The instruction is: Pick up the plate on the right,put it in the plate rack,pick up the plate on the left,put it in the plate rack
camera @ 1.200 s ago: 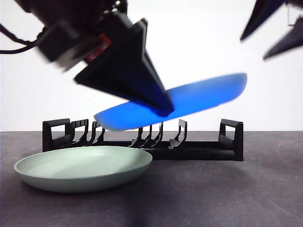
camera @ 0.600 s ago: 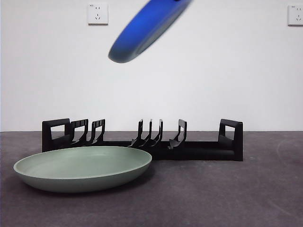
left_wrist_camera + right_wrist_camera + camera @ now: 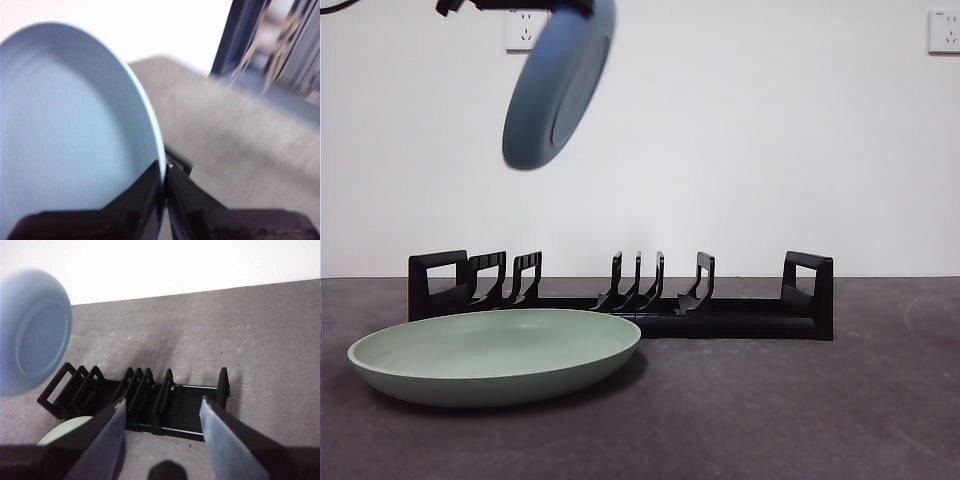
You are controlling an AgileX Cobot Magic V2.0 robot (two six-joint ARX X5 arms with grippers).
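Observation:
A blue plate (image 3: pixel 557 85) hangs high above the left part of the plate rack (image 3: pixel 620 300), tilted almost on edge. My left gripper (image 3: pixel 164 175) is shut on the blue plate's (image 3: pixel 70 130) rim. The right wrist view shows that plate (image 3: pixel 32 332) in the air over the rack's (image 3: pixel 135 397) far left end. A pale green plate (image 3: pixel 495 355) lies flat on the table in front of the rack's left half; its edge (image 3: pixel 62 436) peeks out in the right wrist view. My right gripper (image 3: pixel 162 440) is open and holds nothing, high above the rack's near side.
The dark grey table (image 3: pixel 800 410) stretches to the right of the green plate. Two wall sockets (image 3: pixel 525 30) sit on the white wall behind. The rack's slots hold nothing.
The blue plate went from low over the rack up and to the left, turning from nearly flat to almost upright. The dark arm and gripper tips have almost left the front view.

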